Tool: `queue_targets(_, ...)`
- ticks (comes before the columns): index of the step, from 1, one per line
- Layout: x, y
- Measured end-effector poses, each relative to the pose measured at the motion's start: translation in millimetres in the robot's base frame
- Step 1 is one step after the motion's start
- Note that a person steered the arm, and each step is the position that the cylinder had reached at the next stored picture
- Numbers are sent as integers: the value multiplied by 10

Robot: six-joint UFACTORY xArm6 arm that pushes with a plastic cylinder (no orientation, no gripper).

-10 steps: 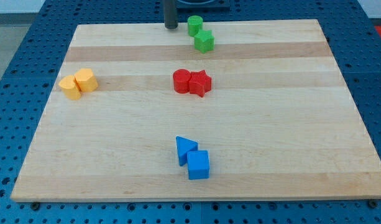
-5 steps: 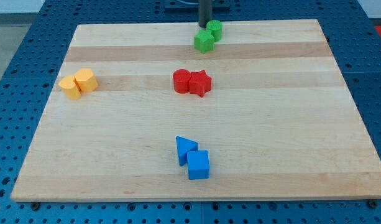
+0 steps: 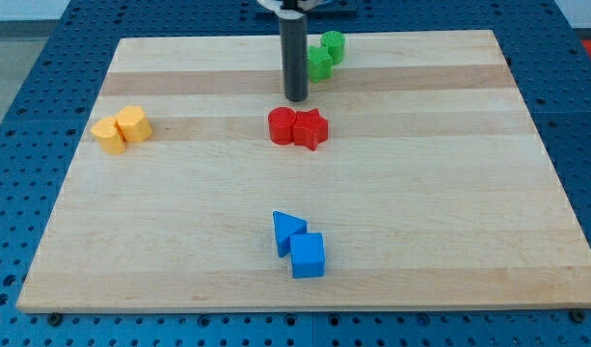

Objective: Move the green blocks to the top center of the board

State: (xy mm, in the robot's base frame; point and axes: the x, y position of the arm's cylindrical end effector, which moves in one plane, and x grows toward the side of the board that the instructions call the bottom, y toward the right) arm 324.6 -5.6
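My tip (image 3: 295, 98), a bare gripperless rod, stands just below-left of the green blocks (image 3: 324, 56); next, nudging them leftward.

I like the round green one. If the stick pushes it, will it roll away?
Probably not: the round green block seems to stand on its flat end, so it should slide. It touches the other green block, so both may move together. My tip is below them, not touching.
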Motion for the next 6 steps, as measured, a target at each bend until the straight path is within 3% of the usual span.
queue_targets(6, -592, -53)
